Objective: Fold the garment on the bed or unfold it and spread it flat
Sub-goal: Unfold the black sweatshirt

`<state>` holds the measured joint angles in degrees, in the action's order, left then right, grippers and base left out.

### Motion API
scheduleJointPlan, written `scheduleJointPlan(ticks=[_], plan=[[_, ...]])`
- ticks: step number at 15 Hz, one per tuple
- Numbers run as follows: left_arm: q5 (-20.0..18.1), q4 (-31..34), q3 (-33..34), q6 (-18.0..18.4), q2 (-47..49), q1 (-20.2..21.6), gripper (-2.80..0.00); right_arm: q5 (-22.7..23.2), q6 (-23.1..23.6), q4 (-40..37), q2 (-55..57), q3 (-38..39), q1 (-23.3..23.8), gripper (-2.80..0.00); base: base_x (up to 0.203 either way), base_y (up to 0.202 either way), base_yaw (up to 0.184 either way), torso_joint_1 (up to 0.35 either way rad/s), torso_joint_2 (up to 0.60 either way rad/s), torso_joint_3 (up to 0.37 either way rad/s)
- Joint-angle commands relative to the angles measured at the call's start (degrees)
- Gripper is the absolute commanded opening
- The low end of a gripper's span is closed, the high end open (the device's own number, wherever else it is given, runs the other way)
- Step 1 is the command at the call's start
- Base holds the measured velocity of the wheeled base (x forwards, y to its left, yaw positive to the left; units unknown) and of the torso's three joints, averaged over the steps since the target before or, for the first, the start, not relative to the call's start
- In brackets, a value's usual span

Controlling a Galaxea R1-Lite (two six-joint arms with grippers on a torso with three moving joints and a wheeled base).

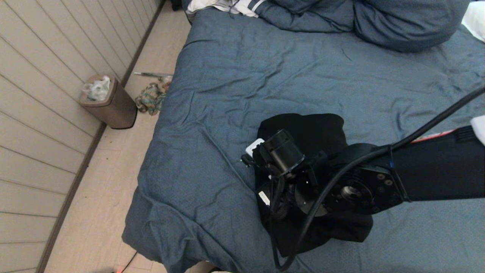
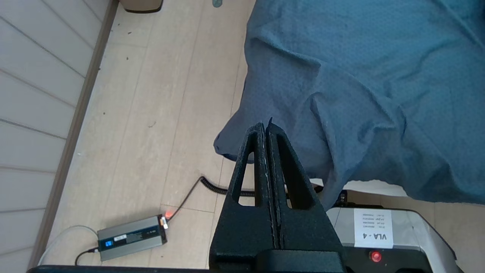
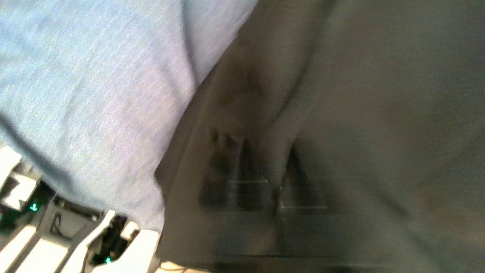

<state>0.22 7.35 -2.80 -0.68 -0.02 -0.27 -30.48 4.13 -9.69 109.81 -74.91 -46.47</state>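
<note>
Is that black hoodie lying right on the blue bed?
Touching. In the head view the garment lies bunched directly on the bed, near its front edge.

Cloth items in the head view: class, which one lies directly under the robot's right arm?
The black hooded sweatshirt, bunched on the blue duvet. The white striped cloth lies at the bed's far end; the multicoloured rag is on the floor.

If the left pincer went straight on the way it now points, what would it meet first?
Probably the hanging corner of the blue duvet on the bed: the left pincer, its jaws shut, points at that edge, with bare floor beside it. Depth is unclear, so it might pass the cloth and reach the floor.
</note>
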Motion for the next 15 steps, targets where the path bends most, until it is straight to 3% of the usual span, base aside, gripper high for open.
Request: scheduleJointPlan(ticks=[1, 6, 11, 14, 15], plan=[[0.0, 0.0, 0.0, 0.0, 0.0, 0.0, -2.80, -0.3, 0.1, 0.3, -0.2, -0.1, 0.2, -2.80, 0.000, 0.000, 0.000, 0.000, 0.00, 0.000], [0.0, 0.0, 0.0, 0.0, 0.0, 0.0, -2.80, -0.6, -0.3, 1.2, -8.5, 0.6, 7.7, -2.80, 0.000, 0.000, 0.000, 0.000, 0.00, 0.000], [0.0, 0.0, 0.0, 0.0, 0.0, 0.0, -2.80, 1.1, 0.3, 1.3, -22.4, 5.6, 28.4, -2.80, 0.000, 0.000, 0.000, 0.000, 0.00, 0.000], [0.0, 0.0, 0.0, 0.0, 0.0, 0.0, -2.80, 7.0, 0.2, 1.5, -28.1, 15.4, 41.1, -2.80, 0.000, 0.000, 0.000, 0.000, 0.00, 0.000], [0.0, 0.0, 0.0, 0.0, 0.0, 0.0, -2.80, 8.2, 0.1, 2.4, -29.6, 19.0, 43.4, -2.80, 0.000, 0.000, 0.000, 0.000, 0.00, 0.000]])
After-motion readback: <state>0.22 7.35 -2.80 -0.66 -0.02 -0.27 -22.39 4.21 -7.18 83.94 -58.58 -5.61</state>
